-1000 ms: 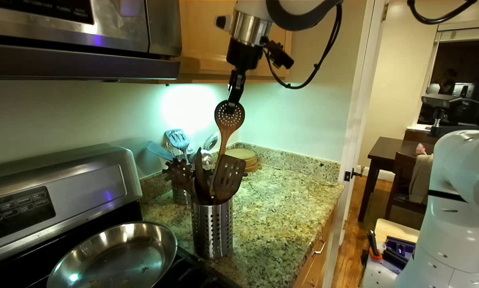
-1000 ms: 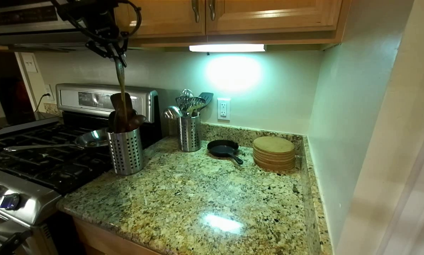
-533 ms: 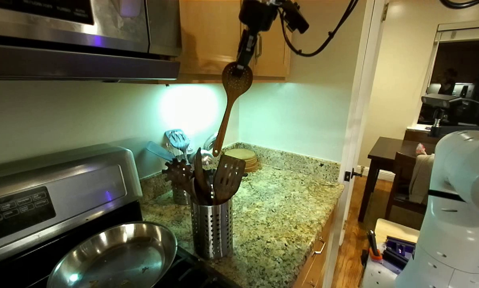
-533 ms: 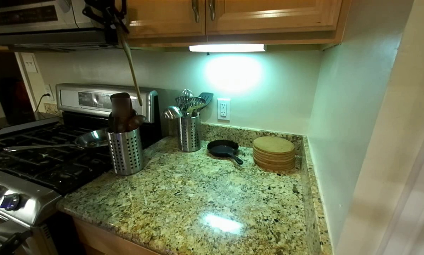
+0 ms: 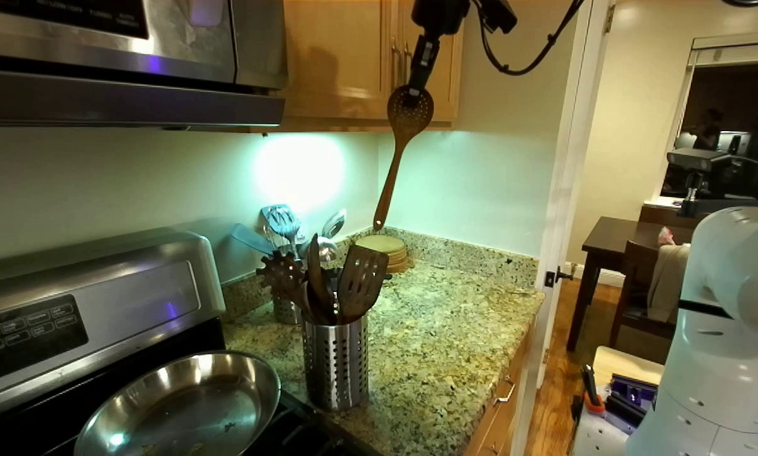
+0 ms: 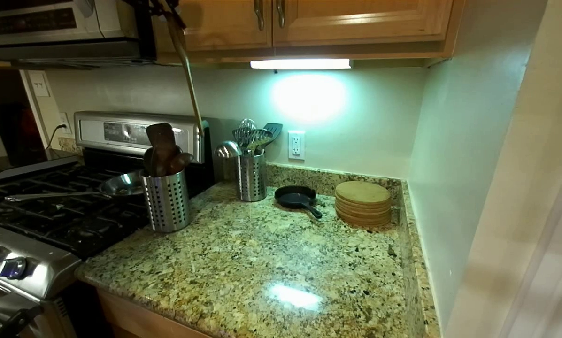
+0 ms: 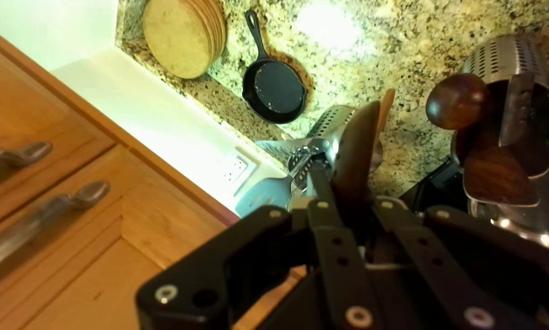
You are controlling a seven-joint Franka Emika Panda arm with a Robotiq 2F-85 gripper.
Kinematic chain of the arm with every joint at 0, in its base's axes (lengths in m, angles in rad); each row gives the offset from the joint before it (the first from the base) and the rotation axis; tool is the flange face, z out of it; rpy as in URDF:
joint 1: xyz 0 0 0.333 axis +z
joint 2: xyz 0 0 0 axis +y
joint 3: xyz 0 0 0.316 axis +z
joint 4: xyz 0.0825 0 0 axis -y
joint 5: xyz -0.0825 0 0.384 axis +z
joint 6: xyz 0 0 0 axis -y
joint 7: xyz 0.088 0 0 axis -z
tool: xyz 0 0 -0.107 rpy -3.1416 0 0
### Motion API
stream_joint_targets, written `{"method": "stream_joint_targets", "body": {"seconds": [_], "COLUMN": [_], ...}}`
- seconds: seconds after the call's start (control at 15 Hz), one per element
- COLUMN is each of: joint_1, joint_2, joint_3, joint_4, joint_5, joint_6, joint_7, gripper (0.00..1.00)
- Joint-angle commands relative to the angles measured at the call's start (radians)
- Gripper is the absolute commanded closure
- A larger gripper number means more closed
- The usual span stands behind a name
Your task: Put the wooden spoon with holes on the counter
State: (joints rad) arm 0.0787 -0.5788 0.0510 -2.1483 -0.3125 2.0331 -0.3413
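The wooden spoon with holes (image 5: pixel 406 130) hangs head up, slightly tilted, its handle end free in the air. It also shows edge-on in an exterior view (image 6: pixel 188 70) and in the wrist view (image 7: pixel 359 137). My gripper (image 5: pixel 413 92) is shut on the spoon's perforated head; its fingers also show in the wrist view (image 7: pixel 350 201). The spoon is clear of the steel utensil holder (image 5: pixel 336 364), which holds other dark wooden utensils (image 5: pixel 363 282). The granite counter (image 6: pixel 243 263) lies below the spoon.
A second utensil holder (image 6: pixel 251 178), a small black skillet (image 6: pixel 296 197) and a stack of round boards (image 6: pixel 363 204) stand at the counter's back. A steel pan (image 5: pixel 189 405) sits on the stove. Upper cabinets (image 5: pixel 341 63) and a microwave (image 5: pixel 182 95) are near the gripper's height.
The gripper has lifted the spoon up out of the utensil holder. It has then carried the spoon to the right in both exterior views. The other utensils have stayed in place.
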Motion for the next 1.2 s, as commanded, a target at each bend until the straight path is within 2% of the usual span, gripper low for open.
{"method": "stream_joint_targets", "body": {"seconds": [0.0,0.4,1.13], "joint_1": [-0.007,0.000,-0.016], "joint_2": [0.001,0.054,0.251], "joint_3": [-0.069,-0.189,-0.298], "joint_4": [-0.052,-0.196,-0.323], "joint_5": [0.045,0.234,0.511], "joint_6": [-0.018,0.039,0.250], "joint_7": [0.006,-0.033,-0.222], "gripper": [0.92,0.92,0.92]}}
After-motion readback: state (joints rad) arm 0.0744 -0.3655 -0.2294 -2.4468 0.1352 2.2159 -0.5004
